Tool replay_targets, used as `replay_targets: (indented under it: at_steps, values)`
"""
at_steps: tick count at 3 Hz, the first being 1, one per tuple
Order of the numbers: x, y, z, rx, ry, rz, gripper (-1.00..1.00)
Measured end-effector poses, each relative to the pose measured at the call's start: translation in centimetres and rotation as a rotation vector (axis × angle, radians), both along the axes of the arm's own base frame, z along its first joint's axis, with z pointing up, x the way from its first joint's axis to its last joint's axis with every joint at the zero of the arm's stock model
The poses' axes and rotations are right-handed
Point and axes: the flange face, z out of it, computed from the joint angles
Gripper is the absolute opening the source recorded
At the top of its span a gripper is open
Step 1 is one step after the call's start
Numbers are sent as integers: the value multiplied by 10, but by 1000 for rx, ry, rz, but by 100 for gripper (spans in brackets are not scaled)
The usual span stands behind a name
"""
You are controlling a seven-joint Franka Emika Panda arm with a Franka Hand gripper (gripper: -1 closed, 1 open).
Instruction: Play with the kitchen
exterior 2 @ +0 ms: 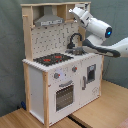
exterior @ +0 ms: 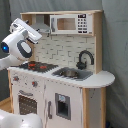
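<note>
White robot gripper (exterior 2: 75, 11) sits high up by the grey hood (exterior 2: 49, 20), at about one o'clock on the tall white and light wood toy kitchen (exterior 2: 60, 70). I cannot tell how its fingers are set. Kitchen stands on a wooden floor (exterior 2: 100, 107).

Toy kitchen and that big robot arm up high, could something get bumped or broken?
Maybe. The arm's end is high by the grey hood and top shelf, so it might knock them. Its elbow hangs well clear of the black tap. A hard push might tip the kitchen.
</note>
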Motion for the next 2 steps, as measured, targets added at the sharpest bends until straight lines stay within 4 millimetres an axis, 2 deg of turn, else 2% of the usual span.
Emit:
replay_targets:
  at_steps: [2]
  values:
    - [11, 13, -1, 84, -33, -17, 100]
